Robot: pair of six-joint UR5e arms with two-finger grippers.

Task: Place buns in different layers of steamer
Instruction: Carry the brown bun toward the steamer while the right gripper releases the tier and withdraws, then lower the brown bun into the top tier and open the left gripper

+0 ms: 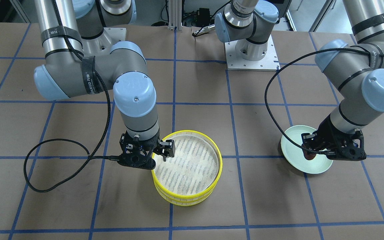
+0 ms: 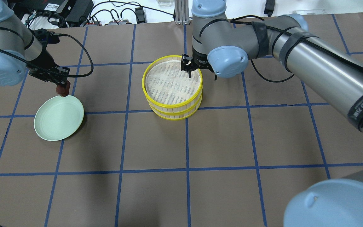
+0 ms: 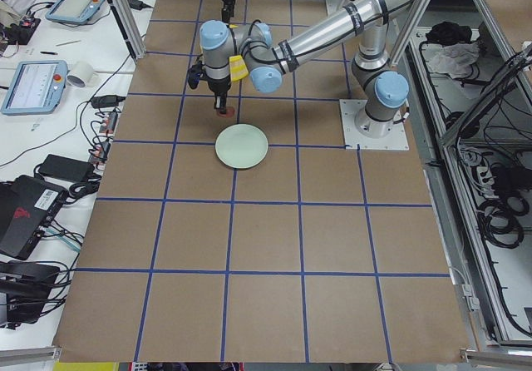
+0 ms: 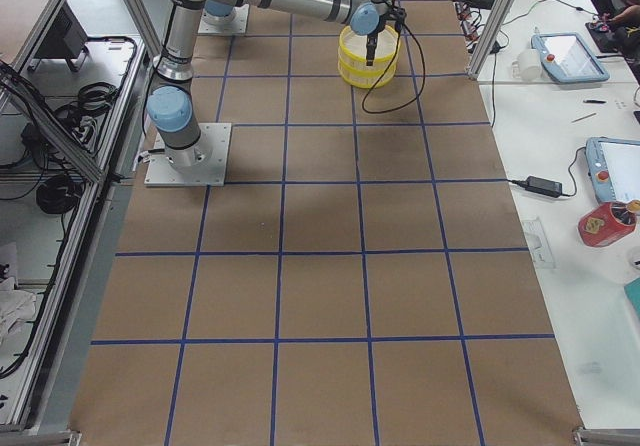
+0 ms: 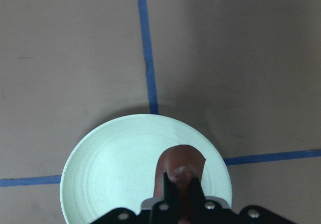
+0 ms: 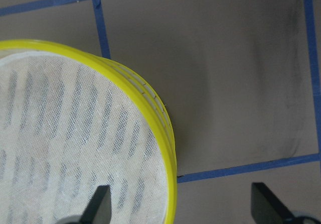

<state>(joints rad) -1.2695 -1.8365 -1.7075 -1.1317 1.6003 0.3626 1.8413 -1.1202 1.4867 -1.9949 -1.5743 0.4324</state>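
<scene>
Left gripper (image 5: 180,186): my 2 fingers are pinched onto the reddish-brown bun (image 5: 181,161), which fills the gap between them.
Reddish-brown bun: held over the pale green plate (image 5: 110,163), near the rim on the side away from the robot. Its underside does not touch the plate.
Pale green plate: flat on the table (image 2: 219,135), well apart from the steamer (image 2: 169,86), on my left side.
Right gripper (image 6: 183,206): my fingers are spread wide with nothing between them but the steamer's yellow rim. They straddle it, 1 finger (image 6: 100,204) over the mesh liner inside the top tray and the other out over the table.
Steamer: a round stack of yellow-rimmed trays near the middle of the table. The top tray's whitish mesh lies over dark slats.
Contact at the rim: neither right fingertip touches the tray.
Table: brown surface with a grid of blue tape lines. A black cable loops from each of my wrists.
</scene>
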